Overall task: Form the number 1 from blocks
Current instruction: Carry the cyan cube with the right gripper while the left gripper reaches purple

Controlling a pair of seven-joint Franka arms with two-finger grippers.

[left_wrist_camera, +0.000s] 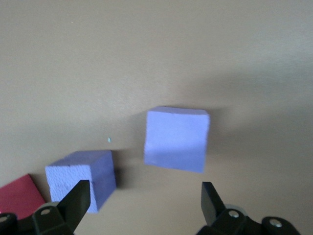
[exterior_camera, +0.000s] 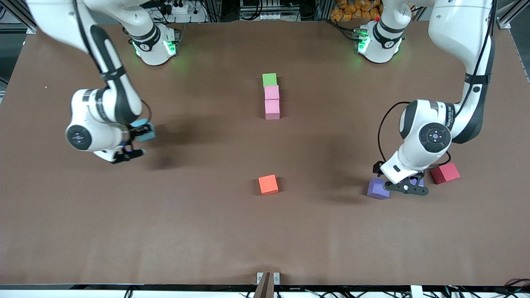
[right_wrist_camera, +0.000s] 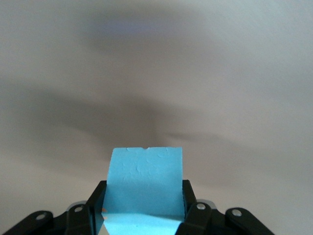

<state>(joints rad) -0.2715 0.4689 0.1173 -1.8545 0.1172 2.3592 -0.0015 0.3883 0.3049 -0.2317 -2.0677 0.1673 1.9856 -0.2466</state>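
Note:
A green block (exterior_camera: 269,79) and two pink blocks (exterior_camera: 271,92) (exterior_camera: 272,109) lie touching in a straight row mid-table. My right gripper (exterior_camera: 140,134) (right_wrist_camera: 145,196) is shut on the light blue block (exterior_camera: 145,129) (right_wrist_camera: 145,183), held above the table at the right arm's end. My left gripper (exterior_camera: 403,187) (left_wrist_camera: 144,193) hangs open over two purple blocks. One purple block (exterior_camera: 378,188) (left_wrist_camera: 177,139) shows whole. The other purple block (exterior_camera: 415,181) (left_wrist_camera: 80,176) is partly hidden under the hand in the front view, beside one finger. Nothing sits between the left fingers.
An orange cube (exterior_camera: 268,184) sits mid-table, nearer to the front camera than the row. A red cube (exterior_camera: 445,173) (left_wrist_camera: 19,196) lies beside the purple blocks at the left arm's end. The brown table (exterior_camera: 207,231) spreads around them.

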